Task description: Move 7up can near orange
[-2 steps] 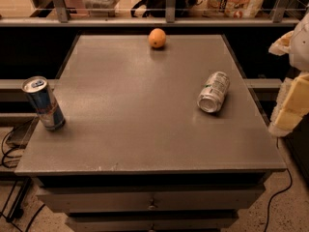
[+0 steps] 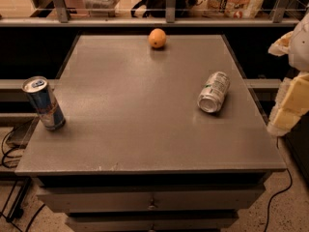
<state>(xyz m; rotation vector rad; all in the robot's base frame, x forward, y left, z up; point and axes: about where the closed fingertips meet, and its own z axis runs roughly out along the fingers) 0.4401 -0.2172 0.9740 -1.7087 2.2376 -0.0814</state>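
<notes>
The 7up can (image 2: 213, 92), silver-white with green markings, lies on its side on the right part of the grey table top (image 2: 135, 120), one end towards the front. The orange (image 2: 157, 38) sits near the table's far edge, at the middle. My gripper (image 2: 288, 108), pale yellow, hangs at the right edge of the camera view, past the table's right side and level with the can, about a can's length and a half away from it. It holds nothing that I can see.
A taller blue-and-silver can (image 2: 44, 103) stands upright near the table's left edge. A shelf with a railing (image 2: 166, 18) and packages runs behind the table. Drawers (image 2: 152, 202) sit below the front edge. Cables lie on the floor at both sides.
</notes>
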